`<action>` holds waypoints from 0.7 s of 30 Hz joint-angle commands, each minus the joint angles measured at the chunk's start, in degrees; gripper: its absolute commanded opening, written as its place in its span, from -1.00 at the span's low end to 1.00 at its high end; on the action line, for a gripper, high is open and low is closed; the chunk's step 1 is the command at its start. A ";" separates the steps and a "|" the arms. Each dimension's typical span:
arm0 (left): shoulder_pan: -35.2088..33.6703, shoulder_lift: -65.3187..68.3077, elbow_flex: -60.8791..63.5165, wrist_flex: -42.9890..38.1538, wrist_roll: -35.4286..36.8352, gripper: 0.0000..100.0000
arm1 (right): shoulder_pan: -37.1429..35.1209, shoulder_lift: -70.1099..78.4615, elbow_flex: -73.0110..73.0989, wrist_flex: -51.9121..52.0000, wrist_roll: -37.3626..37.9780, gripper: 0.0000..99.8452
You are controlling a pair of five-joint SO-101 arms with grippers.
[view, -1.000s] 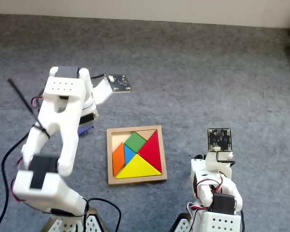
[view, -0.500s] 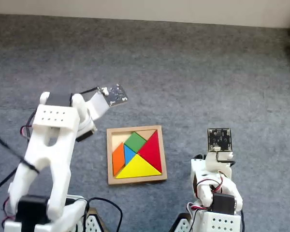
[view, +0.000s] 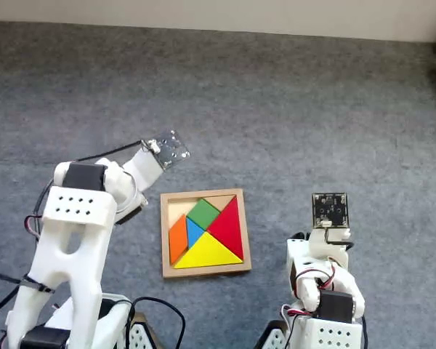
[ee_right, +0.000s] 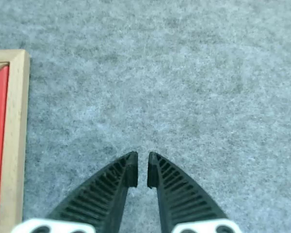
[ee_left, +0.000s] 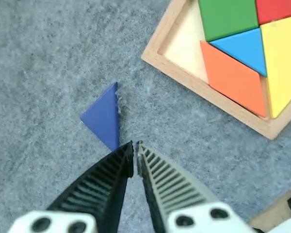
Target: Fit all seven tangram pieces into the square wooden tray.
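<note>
I see the square wooden tray [view: 207, 271] in the middle of the grey bench [view: 312, 109], between my two arms. Inside it lie a green square [view: 203, 213], a big red triangle [view: 229, 225], a big yellow triangle [view: 207, 252], an orange piece [view: 178, 238] and a small light blue triangle [view: 194, 231]. They lie flat and touch each other edge to edge. At the far rim, between the green and the red, there is a wood-coloured triangle [view: 219, 201]; I cannot tell if it is a piece or bare tray. The corner of the tray next to the green square and the orange piece shows pale bare wood [ee_left: 186, 41].

One dark blue triangle [ee_left: 104, 116] is outside the tray. It lies flat on the bench, near the tray's rim [ee_left: 184, 75] on the side of the left arm [view: 80, 218].

The left gripper [ee_left: 135, 144] is above the bench, its tips just beside one corner of the dark blue triangle. The fingers are closed almost together and hold nothing.

The right arm [view: 323, 283] is folded back on the other side of the tray. The right gripper [ee_right: 139, 158] points down at bare bench, with the tray's edge [ee_right: 19, 145] and a strip of red to one side. Its fingers are also closed, with a thin slit between them, and they grip nothing.
</note>
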 commanded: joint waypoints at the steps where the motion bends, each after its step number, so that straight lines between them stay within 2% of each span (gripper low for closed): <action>1: -5.05 3.82 -0.48 -6.07 0.53 -0.57 | 0.57 -0.92 5.93 -0.75 -0.09 -0.90; 6: -10.42 16.04 -5.14 -11.87 -1.49 -0.50 | 0.57 -0.92 5.93 -0.75 -0.09 -0.90; 11: -11.47 28.00 -11.38 -12.31 -8.62 -0.47 | 0.57 -0.92 5.93 -0.75 -0.09 -0.90; 21: -13.85 42.95 -25.36 -12.31 -11.08 -0.47 | 0.57 -0.92 5.93 -0.75 -0.09 -0.90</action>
